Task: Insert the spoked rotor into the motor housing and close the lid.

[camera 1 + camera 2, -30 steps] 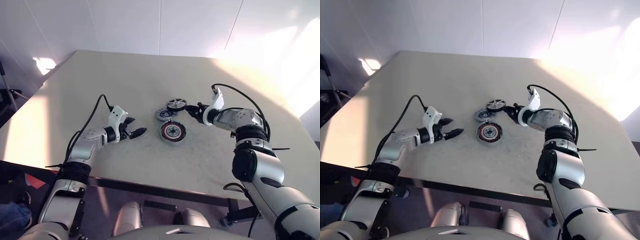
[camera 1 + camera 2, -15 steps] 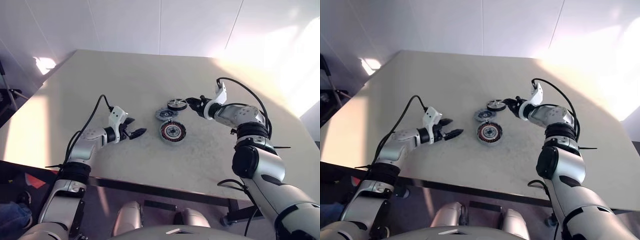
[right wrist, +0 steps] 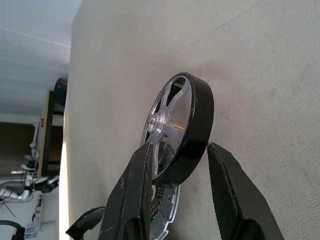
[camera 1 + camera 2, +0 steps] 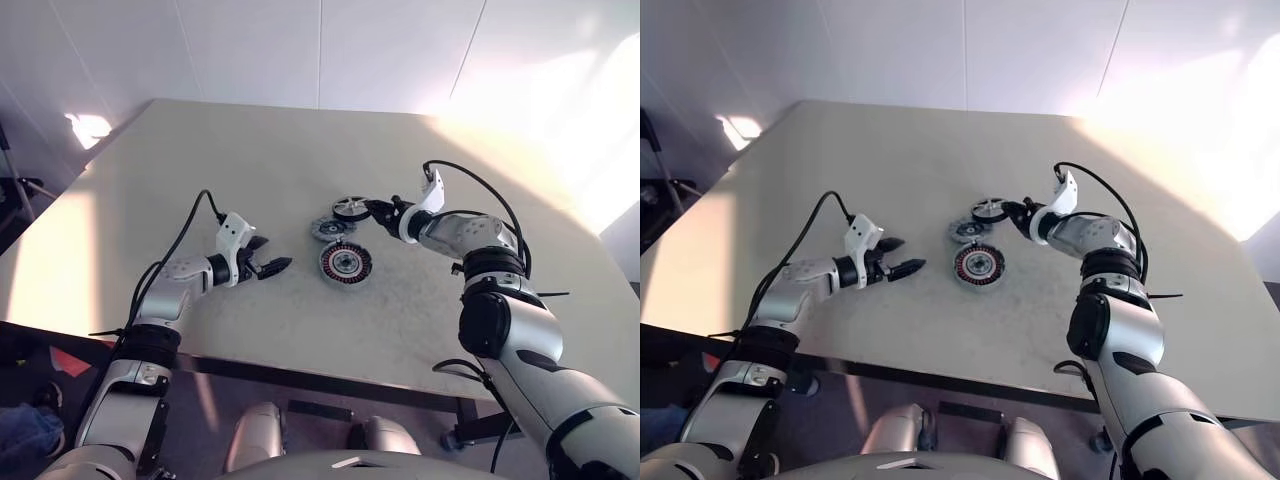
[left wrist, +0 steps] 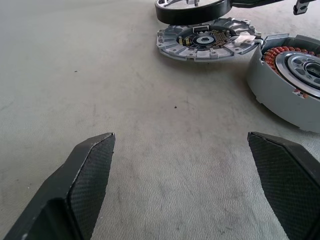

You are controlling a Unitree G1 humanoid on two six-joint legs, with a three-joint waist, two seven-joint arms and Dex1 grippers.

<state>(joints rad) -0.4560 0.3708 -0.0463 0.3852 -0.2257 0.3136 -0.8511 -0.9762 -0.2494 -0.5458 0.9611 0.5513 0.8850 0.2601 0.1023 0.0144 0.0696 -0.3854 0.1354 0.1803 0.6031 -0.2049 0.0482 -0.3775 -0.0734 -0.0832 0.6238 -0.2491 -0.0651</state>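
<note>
pale, matte and faintly speckled, the table point(image 4: 300, 150) spreads wide under white wall panels, with bare room on every side of the small cluster of parts near its middle and its near edge well clear of them. the right gripper point(image 4: 373, 208) reaches in from the right and its two black fingers are clamped across the dark rim of the spoked rotor point(image 4: 352, 208), a flat wheel with a smooth black outer ring and shiny silver spokes and hub, gaps showing between the spokes; in the right wrist view the rotor point(image 3: 177, 130) sits at a slant between the fingers. just beside and partly under the rotor lies the lid point(image 4: 328, 230), a grey metallic disc with fine ribs and a darker centre. nearer the robot, just beside the lid, rests the motor housing point(image 4: 345, 263), a round puck with copper-red windings around a silvery middle. the left gripper point(image 4: 273, 257) hovers low over bare tabletop to the left of the housing, its textured black fingers spread wide apart and holding nothing.
</note>
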